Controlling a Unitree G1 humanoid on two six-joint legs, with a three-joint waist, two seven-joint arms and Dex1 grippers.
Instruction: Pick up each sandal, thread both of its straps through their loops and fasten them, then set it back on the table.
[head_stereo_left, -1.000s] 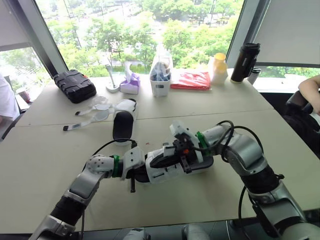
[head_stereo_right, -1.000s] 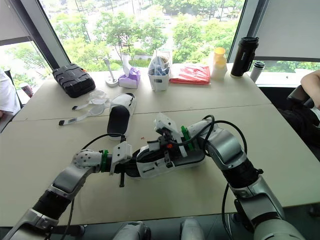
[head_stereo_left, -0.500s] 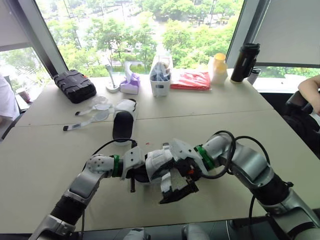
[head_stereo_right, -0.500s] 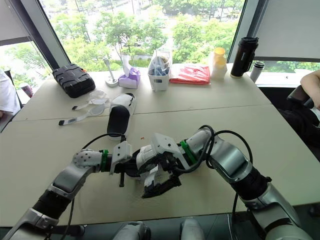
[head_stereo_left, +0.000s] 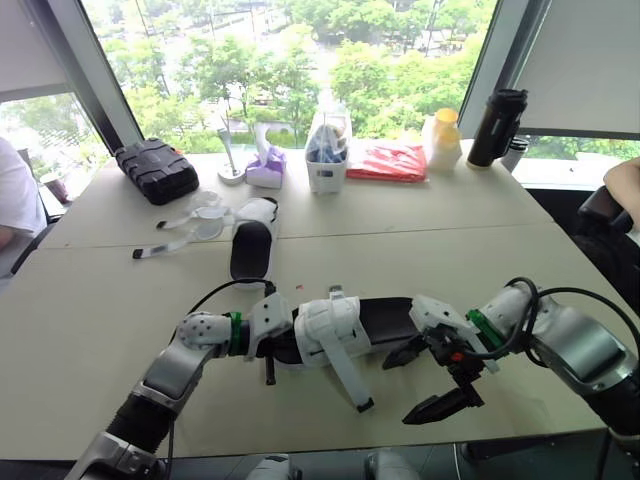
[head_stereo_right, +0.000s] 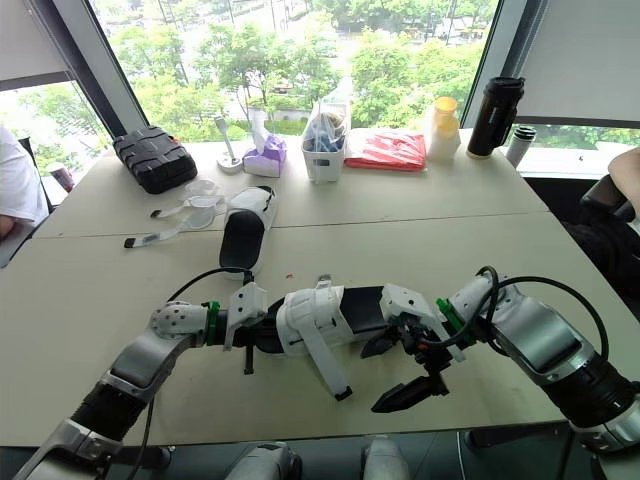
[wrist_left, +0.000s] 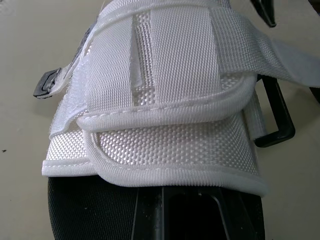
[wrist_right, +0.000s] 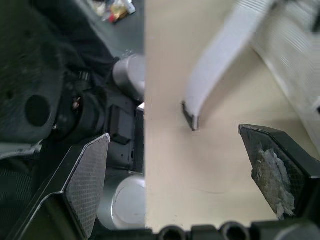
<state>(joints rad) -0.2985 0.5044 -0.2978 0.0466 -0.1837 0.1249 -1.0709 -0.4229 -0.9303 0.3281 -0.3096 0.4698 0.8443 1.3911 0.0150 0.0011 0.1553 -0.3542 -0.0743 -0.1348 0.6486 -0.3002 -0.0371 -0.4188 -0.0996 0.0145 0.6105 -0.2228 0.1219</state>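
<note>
I am not making out any readable text, brand, number or sign anywhere. The sandal (wrist_left: 165, 100) is showing me plain white webbing in the left wrist view. The black case (head_stereo_left: 155, 172), red packet (head_stereo_left: 387, 160) and dark flask (head_stereo_left: 486, 128) are sitting too small for me to be reading anything on them.
</note>
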